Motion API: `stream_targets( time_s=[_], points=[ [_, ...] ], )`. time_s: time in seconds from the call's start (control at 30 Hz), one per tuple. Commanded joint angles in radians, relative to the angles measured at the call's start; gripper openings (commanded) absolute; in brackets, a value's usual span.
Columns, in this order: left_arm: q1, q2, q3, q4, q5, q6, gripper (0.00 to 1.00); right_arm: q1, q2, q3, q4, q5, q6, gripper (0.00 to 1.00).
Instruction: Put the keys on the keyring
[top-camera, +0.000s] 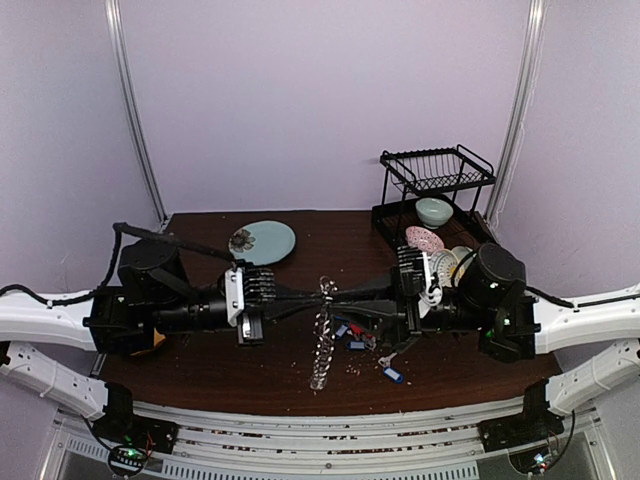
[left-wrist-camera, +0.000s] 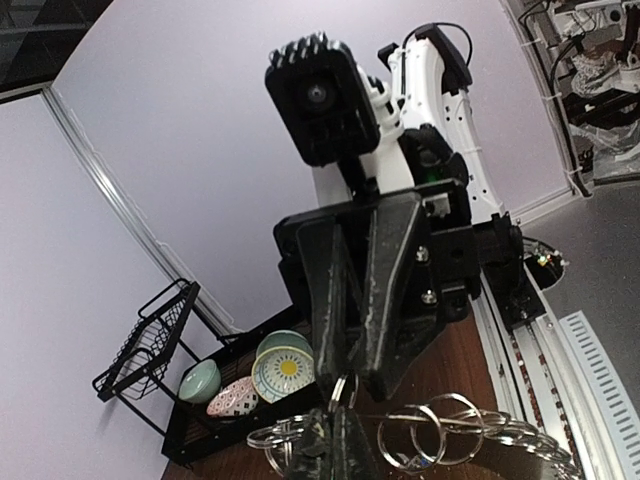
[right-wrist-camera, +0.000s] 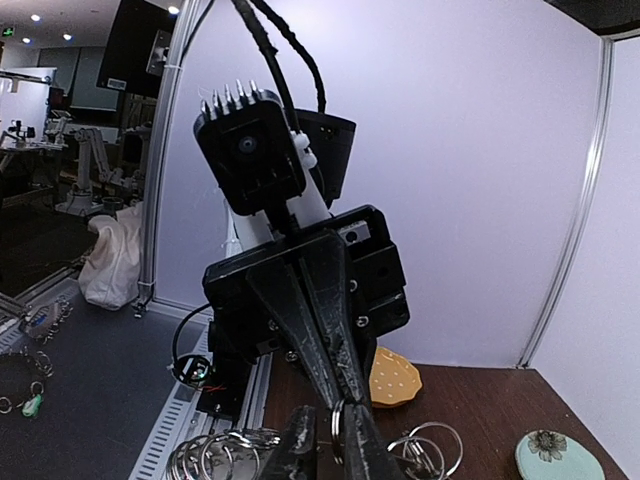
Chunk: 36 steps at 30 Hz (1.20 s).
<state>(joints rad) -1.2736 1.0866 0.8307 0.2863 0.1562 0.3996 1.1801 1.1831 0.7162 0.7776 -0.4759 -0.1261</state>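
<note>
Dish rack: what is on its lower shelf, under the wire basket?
A pale green bowl, a pink patterned bowl and a bowl with a yellow centre. The right arm covers the shelf's near end in the overhead view, so more may be hidden.

1 keyring (top-camera: 322, 335), approx 3 blue-tag keys (top-camera: 356, 345), 4 bowls (top-camera: 434, 211), 2 plates (top-camera: 268, 242), 1 rack (top-camera: 437, 170).
</note>
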Motion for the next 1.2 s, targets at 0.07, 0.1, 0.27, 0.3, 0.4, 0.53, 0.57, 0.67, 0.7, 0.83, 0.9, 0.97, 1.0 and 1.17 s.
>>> stream_targets(
  time_s=[0.07,0.1,0.27,0.3,0.4,0.53,0.57,0.67,0.7,0.83,0.9,0.97,1.0,1.17],
  points=[
    [0.006,0.001,0.039,-0.032,-0.101,0.046,0.00,0.009,-0.034,0.068,-0.181,0.056,-0.107,0.00],
    [0.005,0.007,0.040,-0.038,-0.098,0.047,0.00,0.008,-0.028,0.080,-0.207,0.061,-0.112,0.00],
    [0.005,0.003,0.041,-0.053,-0.100,0.054,0.00,0.007,-0.039,0.102,-0.327,0.102,-0.175,0.05],
    [0.005,0.001,0.039,-0.055,-0.103,0.058,0.00,0.006,-0.045,0.104,-0.354,0.123,-0.189,0.07],
    [0.005,0.001,0.037,-0.058,-0.099,0.061,0.00,0.006,-0.050,0.112,-0.399,0.173,-0.213,0.13],
    [0.005,0.009,0.036,-0.055,-0.086,0.060,0.00,0.004,-0.034,0.124,-0.414,0.200,-0.217,0.13],
    [0.005,0.009,0.035,-0.055,-0.086,0.062,0.00,0.005,-0.030,0.126,-0.417,0.205,-0.217,0.10],
    [0.005,0.011,0.037,-0.062,-0.083,0.063,0.00,0.006,-0.027,0.132,-0.417,0.208,-0.216,0.00],
    [0.005,0.012,0.040,-0.068,-0.079,0.063,0.00,0.005,-0.028,0.134,-0.416,0.198,-0.216,0.00],
    [0.005,-0.006,0.031,-0.061,-0.057,0.054,0.00,-0.002,-0.053,0.122,-0.397,0.160,-0.215,0.00],
    [0.005,-0.024,0.009,-0.031,-0.066,0.031,0.07,-0.025,-0.091,0.076,-0.302,0.101,-0.183,0.00],
    [0.005,-0.035,-0.012,-0.012,-0.036,0.032,0.20,-0.049,-0.127,-0.002,-0.142,0.019,-0.127,0.00],
    [0.005,-0.035,-0.019,0.006,-0.022,0.034,0.26,-0.053,-0.127,-0.028,-0.060,-0.021,-0.102,0.00],
    [0.004,0.011,0.012,0.012,0.031,0.065,0.26,-0.054,-0.066,-0.050,0.113,-0.120,-0.066,0.00]
  ],
)
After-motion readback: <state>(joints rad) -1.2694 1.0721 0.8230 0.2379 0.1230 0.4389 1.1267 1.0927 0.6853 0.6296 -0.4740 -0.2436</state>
